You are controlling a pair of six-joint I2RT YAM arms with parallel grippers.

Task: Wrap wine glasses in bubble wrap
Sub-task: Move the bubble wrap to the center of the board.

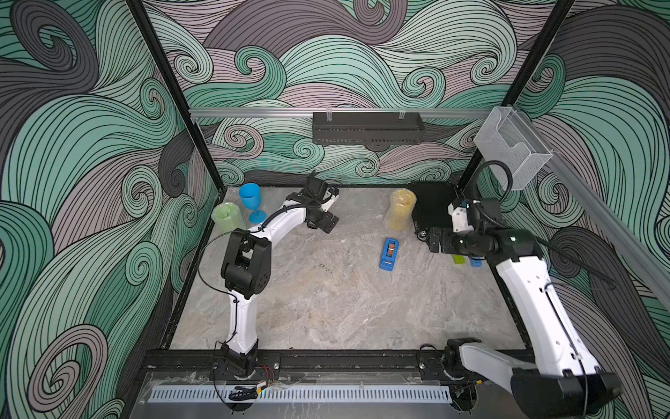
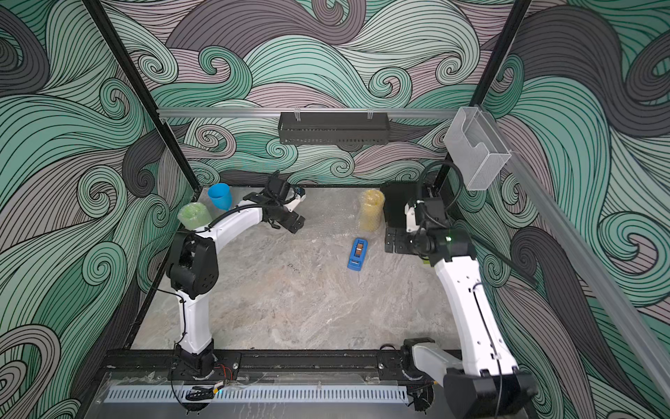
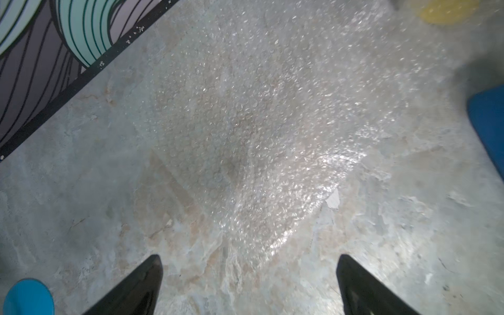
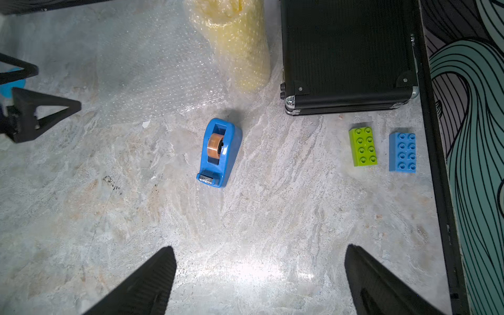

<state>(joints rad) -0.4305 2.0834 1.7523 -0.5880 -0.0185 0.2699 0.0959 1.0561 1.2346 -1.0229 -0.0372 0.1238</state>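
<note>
1. Left wrist view: the left gripper [image 3: 248, 257] stands wide, its two black fingers far apart with nothing between them. It hangs over the bare table [image 3: 68, 204] at one corner of a flat bubble wrap sheet [image 3: 259, 122].
2. Seen from the right wrist, the right gripper [image 4: 259, 247] is just as wide and just as empty, over bare marbled tabletop. Beyond its fingertips lies a blue tape dispenser [image 4: 219, 152] with an amber roll in it; any marking on it is too small to read.
3. In a top view, the left arm [image 1: 275, 226] rises from the near rail, folds at a black elbow and reaches far and rightward, its wrist tipped down at the sheet's left edge.
4. In the same view, the right arm [image 1: 525, 275] climbs from the near right corner and leans far. Its forearm is turned left, so the gripper points toward the middle, near a black case [image 1: 431, 206].
5. The sheet lies flat at the far middle, between the two grippers.
6. The yellow goblet [image 1: 400, 210], already wrapped, stands upright at the sheet's right edge, just beside the case.
7. The green goblet [image 1: 227, 217], also wrapped, stands at the far left. The blue goblet [image 1: 252, 205] stands upright and bare just beside it, a little farther back.
8. A green brick [image 4: 362, 146] and a blue brick [image 4: 402, 152], both studded, lie side by side but apart, on the near side of the case.
</note>
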